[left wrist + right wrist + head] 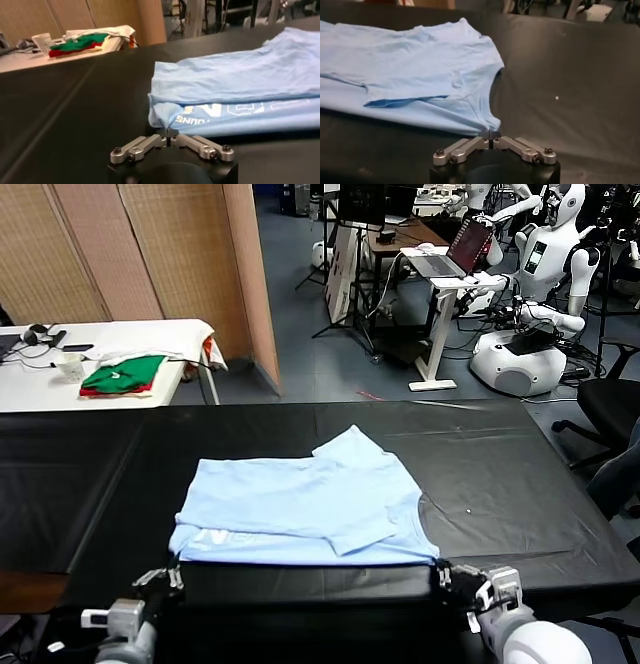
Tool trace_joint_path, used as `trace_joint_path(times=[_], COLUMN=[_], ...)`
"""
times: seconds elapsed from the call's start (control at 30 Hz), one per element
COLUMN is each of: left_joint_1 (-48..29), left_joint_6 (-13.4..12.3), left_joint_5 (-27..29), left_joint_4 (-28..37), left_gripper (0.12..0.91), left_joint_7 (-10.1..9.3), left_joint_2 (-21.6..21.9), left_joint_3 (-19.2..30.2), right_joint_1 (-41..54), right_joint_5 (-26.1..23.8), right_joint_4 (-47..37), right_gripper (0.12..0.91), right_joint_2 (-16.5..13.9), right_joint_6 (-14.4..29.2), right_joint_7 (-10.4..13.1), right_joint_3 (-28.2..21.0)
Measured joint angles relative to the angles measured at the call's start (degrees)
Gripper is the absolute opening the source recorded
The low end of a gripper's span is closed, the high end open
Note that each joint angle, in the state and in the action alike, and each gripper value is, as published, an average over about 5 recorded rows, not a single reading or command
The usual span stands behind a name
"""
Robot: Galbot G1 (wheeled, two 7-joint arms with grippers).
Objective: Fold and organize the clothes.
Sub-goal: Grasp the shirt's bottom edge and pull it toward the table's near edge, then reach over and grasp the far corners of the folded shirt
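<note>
The clothes are one light-blue T-shirt (300, 509) lying partly folded on the black table (500, 474), with a sleeve turned over its middle and white lettering (210, 112) along the near edge. My left gripper (160, 579) sits at the shirt's near left corner. In the left wrist view this gripper (169, 134) is shut, pinching that corner of the T-shirt (240, 75). My right gripper (450, 576) is at the near right corner. The right wrist view shows it (491, 135) shut on the collar of the T-shirt (410, 65).
A white table (150, 334) at the back left carries folded green-and-red garments (122, 374) and cables. A wooden partition (150, 254) stands behind it. Desks, other robots (530, 334) and an office chair (610, 399) fill the room beyond the black table's far edge.
</note>
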Motion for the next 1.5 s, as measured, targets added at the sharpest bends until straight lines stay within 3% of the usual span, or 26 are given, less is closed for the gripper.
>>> trace_joint_path(times=[0.1, 0.17, 0.33, 0.47, 0.57, 0.67, 0.8, 0.93, 1.1, 1.27, 1.5], left_joint_1=[1.5, 2.4, 4.3, 6.0, 7.2, 6.8, 0.3, -10.2, -22.0, -32.1, -43.5], left_joint_6=[1.3, 2.2, 4.4, 5.2, 5.4, 5.6, 8.5, 9.6, 10.7, 12.2, 14.0], left_joint_5=[-0.5, -1.0, -1.7, -0.2, 1.0, -0.9, -8.7, -17.1, -23.2, -26.1, -26.3], left_joint_4=[-1.1, -1.9, -4.0, -6.0, -8.1, -10.0, -10.2, -6.8, 0.8, 10.8, 23.1], left_gripper=[0.174, 0.252, 0.568, 0.800, 0.890, 0.905, 0.907, 0.907, 0.907, 0.907, 0.907], left_joint_7=[-1.46, -2.39, -4.94, -5.10, -3.37, -3.28, -4.72, -2.44, 0.69, 3.48, 5.17], left_joint_2=[-0.3, -0.6, -1.5, -2.3, -3.1, -3.4, -2.9, -1.4, 1.2, 4.1, 6.6], left_joint_3=[-0.1, -0.2, -0.8, -2.0, -3.4, -4.2, -4.4, -3.6, -1.1, 2.3, 8.2], right_joint_1=[-0.8, -1.3, -2.7, -2.5, 1.0, 7.8, 19.0, 30.4, 42.7, 51.4, 58.5], right_joint_5=[0.1, 0.2, 2.1, 4.2, 5.5, 7.7, 9.2, 8.8, 6.7, 4.5, 3.8], right_joint_4=[1.3, 2.2, 4.9, 6.5, 5.6, 2.3, -4.9, -13.1, -24.1, -33.5, -42.8], right_gripper=[0.445, 0.558, 0.843, 0.901, 0.906, 0.907, 0.907, 0.907, 0.907, 0.907, 0.907], right_joint_2=[0.0, -0.1, -0.7, -1.6, -2.3, -2.7, -2.6, -1.4, 1.7, 5.1, 8.3], right_joint_6=[0.0, 0.0, 0.0, 0.0, 0.0, 0.0, 0.4, 0.9, 0.9, 1.3, 2.0], right_joint_7=[-0.1, -0.1, -0.1, -0.3, 0.0, 0.6, 1.0, 1.6, 1.6, 0.7, -1.1], right_joint_3=[0.0, 0.1, 1.5, 4.1, 4.8, 3.3, -1.3, -7.4, -14.6, -20.0, -24.6])
